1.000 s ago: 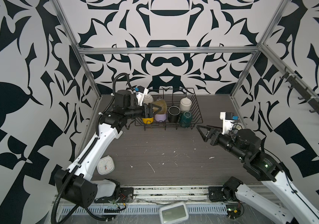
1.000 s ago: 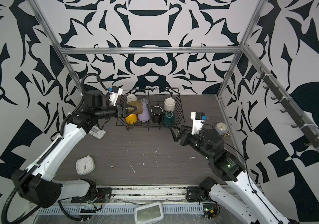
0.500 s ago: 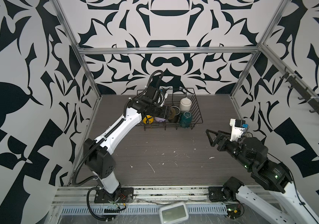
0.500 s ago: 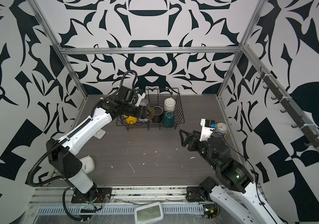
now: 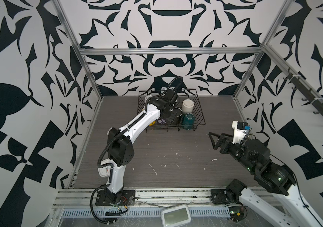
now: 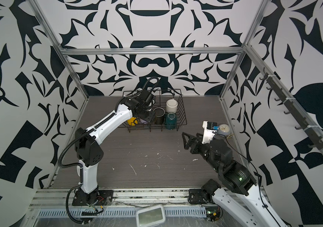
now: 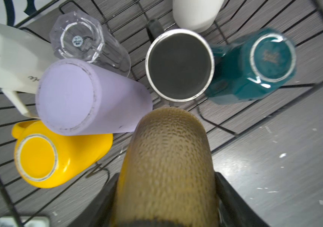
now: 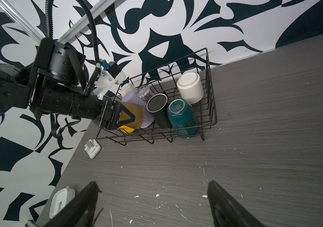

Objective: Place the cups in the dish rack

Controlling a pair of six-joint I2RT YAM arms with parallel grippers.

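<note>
Nearly loaded: amber glass over the rack

In a top view, the black wire dish rack (image 5: pixel 200 110) stands far back; the right gripper (image 5: pixel 212 140) gapes empty. Left wrist: the left gripper (image 7: pixel 166 196) clamps the dimpled amber drinking glass (image 7: pixel 166 157) over the rack. Right wrist: gripped mid-wall. It is probably light, rigid, slick and breakable.

The left gripper (image 8: pixel 136 116) clamps the amber glass (image 8: pixel 140 112) over the front middle of the dish rack (image 8: pixel 213 118). Racked base-up are the lilac tumbler (image 8: pixel 131 97), clear glass (image 8: pixel 143 90), black mug (image 8: pixel 156 102), teal mug (image 8: pixel 182 116) and white mug (image 8: pixel 190 88). A yellow piece (image 8: pixel 126 129) beneath the glass is probably a mug. The right gripper (image 8: pixel 153 184) has its fingers spread wide.
</note>
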